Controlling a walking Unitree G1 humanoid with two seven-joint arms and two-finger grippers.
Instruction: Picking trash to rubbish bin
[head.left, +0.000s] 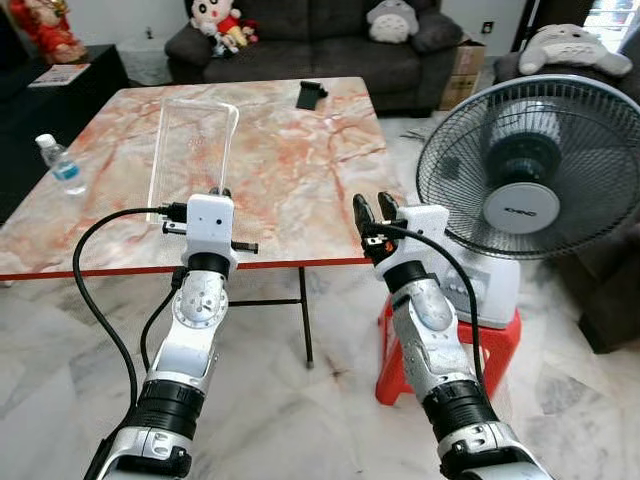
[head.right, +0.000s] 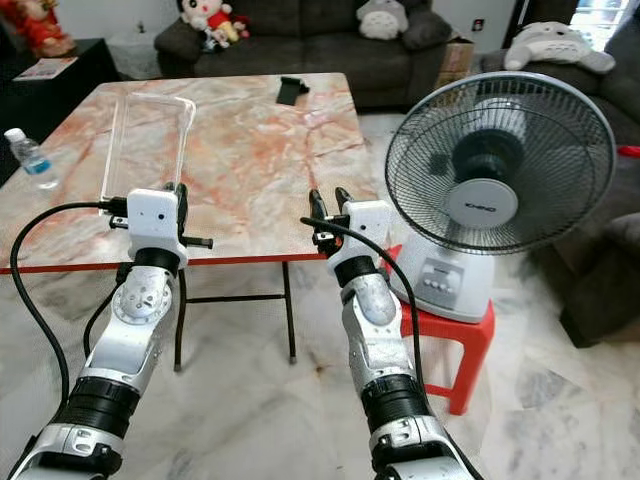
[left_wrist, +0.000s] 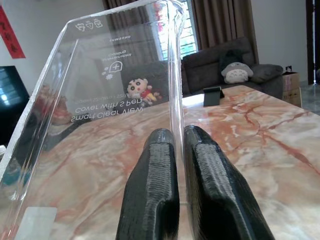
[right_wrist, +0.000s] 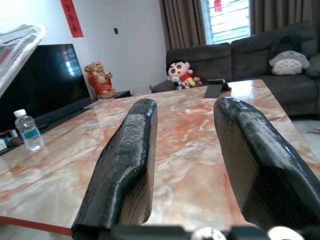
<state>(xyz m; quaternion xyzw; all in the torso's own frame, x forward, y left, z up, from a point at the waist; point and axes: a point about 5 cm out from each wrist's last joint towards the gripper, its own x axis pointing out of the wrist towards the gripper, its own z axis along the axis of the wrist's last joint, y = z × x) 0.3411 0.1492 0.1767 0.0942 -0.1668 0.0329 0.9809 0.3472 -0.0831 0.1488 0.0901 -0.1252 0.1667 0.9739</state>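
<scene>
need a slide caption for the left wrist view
Left gripper shut on the edge of a clear plastic package above the marble table, sofa behind.

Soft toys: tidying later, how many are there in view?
3, maybe more hidden: a cartoon doll and a grey plush on the sofa, another grey plush by the fan.

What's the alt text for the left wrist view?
The left gripper is shut on the edge of a clear plastic packaging tray, held up over the marble-patterned table. A dark sofa with plush toys stands behind.
</scene>
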